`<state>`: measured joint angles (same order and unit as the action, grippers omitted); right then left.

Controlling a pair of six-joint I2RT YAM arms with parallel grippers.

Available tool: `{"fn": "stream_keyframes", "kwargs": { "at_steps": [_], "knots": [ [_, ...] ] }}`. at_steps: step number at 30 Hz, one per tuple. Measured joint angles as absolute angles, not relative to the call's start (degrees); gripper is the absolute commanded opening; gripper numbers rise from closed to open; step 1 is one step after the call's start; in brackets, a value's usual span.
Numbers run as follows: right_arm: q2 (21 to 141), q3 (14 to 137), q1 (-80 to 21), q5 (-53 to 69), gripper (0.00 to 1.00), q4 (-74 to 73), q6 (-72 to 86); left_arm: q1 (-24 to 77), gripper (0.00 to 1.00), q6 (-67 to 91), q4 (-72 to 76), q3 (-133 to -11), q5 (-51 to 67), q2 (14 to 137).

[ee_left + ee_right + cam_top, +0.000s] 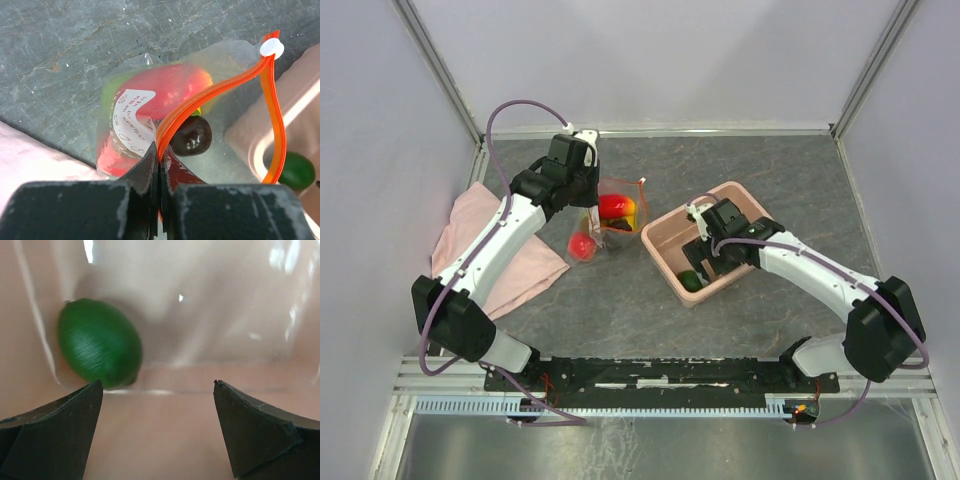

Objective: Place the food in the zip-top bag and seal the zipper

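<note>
The clear zip-top bag (616, 217) stands open left of centre, with a white label (132, 120). Inside it are a red-yellow fruit (172, 87), a red piece (107, 157) and a dark purple one (192, 135). My left gripper (160, 160) is shut on the bag's mouth edge at the red-orange zipper (210, 92), whose white end piece (271, 48) is at the far corner. A red fruit (581, 245) shows at the bag's near side. A green lime (98, 342) lies in the pink bin (672, 229). My right gripper (157, 390) is open and empty inside the bin, the lime just beyond its left finger.
A pink cloth (465, 240) lies at the left under the left arm. The bin's walls (200, 300) close around the right gripper. The lime and bin edge also show in the left wrist view (297, 170). The grey table (770, 160) is ringed by white walls.
</note>
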<state>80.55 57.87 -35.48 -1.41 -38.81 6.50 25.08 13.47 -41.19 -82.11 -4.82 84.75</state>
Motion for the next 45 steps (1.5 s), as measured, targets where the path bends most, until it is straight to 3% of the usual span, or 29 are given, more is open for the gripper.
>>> {"fn": "stream_keyframes", "kwargs": {
  "at_steps": [8, 14, 21, 31, 38, 45],
  "knots": [
    [73.52, 57.04, -33.65, -8.93, 0.99, -48.56, 13.04, 25.08, 0.03, 13.47, -40.58, -82.11, -6.09, 84.79],
    [73.69, 57.04, -23.44, -11.07, 0.99, -47.94, 16.08, 25.08, 0.03, 13.47, -40.53, -82.11, -6.83, 84.82],
    [82.17, 59.64, -16.21, -13.61, 1.0, -40.03, 16.21, 24.86, 0.03, 13.47, -40.1, -81.56, -7.46, 84.82],
    [104.9, 81.19, -17.87, -3.53, 0.99, -27.35, 11.35, 24.82, 0.03, 13.47, -40.03, -80.93, -8.16, 84.82],
    [103.85, 81.78, -24.4, 3.27, 0.99, -24.29, 7.22, 24.82, 0.03, 13.47, -40.03, -80.93, -8.49, 84.82],
    [93.21, 73.97, -24.47, 1.26, 0.99, -30.96, 6.76, 24.8, 0.03, 13.47, -40.01, -80.93, -8.67, 84.82]
  ]
}}
